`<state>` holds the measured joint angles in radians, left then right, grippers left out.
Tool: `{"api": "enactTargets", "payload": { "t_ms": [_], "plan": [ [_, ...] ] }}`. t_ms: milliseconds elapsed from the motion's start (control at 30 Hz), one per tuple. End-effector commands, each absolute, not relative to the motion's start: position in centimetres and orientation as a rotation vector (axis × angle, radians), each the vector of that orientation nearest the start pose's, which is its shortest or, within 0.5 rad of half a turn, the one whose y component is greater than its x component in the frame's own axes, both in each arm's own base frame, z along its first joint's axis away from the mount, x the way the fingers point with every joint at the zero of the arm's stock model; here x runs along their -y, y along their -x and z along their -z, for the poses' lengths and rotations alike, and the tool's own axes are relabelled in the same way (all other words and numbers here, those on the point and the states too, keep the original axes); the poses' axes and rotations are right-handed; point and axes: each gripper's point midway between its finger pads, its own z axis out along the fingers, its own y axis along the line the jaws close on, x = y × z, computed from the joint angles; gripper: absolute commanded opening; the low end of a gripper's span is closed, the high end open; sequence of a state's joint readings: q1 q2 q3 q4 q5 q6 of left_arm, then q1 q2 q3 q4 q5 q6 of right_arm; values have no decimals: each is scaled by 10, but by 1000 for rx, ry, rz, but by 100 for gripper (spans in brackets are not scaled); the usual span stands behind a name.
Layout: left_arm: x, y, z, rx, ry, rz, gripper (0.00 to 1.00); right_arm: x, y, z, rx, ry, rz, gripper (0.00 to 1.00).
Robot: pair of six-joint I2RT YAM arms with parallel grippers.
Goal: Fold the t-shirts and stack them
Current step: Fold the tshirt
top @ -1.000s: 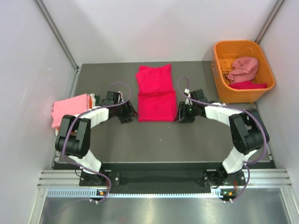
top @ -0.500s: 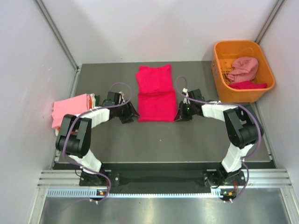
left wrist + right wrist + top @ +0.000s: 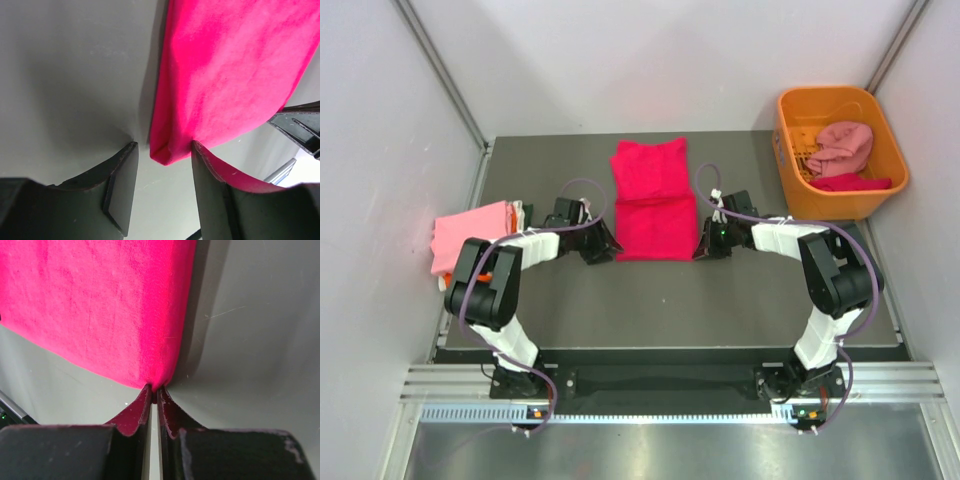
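Pinching one near corner of bright crimson-pink cloth t-shirt [image 3: 654, 205] in closed right gripper [image 3: 154, 390]; straddling the other with parted left gripper [image 3: 162, 155], seemingly for a joint fold.

Rigid orange plastic basket [image 3: 840, 207], rectangular, at 2 o'clock, on the far right corner of a dark grey matte tabletop [image 3: 670, 300]. Plain white walls [image 3: 650, 60] on three sides. Slanted grey metal posts at 11 o'clock [image 3: 442, 75] and 1 o'clock [image 3: 897, 45]. Slotted aluminium rail [image 3: 440, 380] and brushed steel sheet [image 3: 670, 450] at 6 o'clock.
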<state>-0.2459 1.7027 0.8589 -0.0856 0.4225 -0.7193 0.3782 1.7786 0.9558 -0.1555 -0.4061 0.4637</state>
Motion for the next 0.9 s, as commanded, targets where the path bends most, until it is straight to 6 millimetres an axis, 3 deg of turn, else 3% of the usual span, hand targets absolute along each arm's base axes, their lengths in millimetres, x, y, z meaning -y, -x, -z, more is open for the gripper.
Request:
{"api": "enactTargets", "payload": {
  "t_ms": [0, 333, 667, 800, 867],
  "plan": [
    [190, -339, -31, -2589, 415, 912, 52, -228, -326, -28, -2607, 109, -840, 3],
    [189, -329, -23, -2610, 449, 910, 45, -229, -326, -30, -2603, 105, -846, 3],
    [194, -319, -8, -2648, 447, 911, 46, -229, -325, -31, -2604, 104, -844, 2],
    [193, -316, -2, -2656, 447, 902, 31, -229, -325, -31, -2603, 105, -844, 2],
    [192, -313, 0, -2662, 449, 897, 18, -229, -326, -33, -2600, 104, -846, 2]
  ]
}}
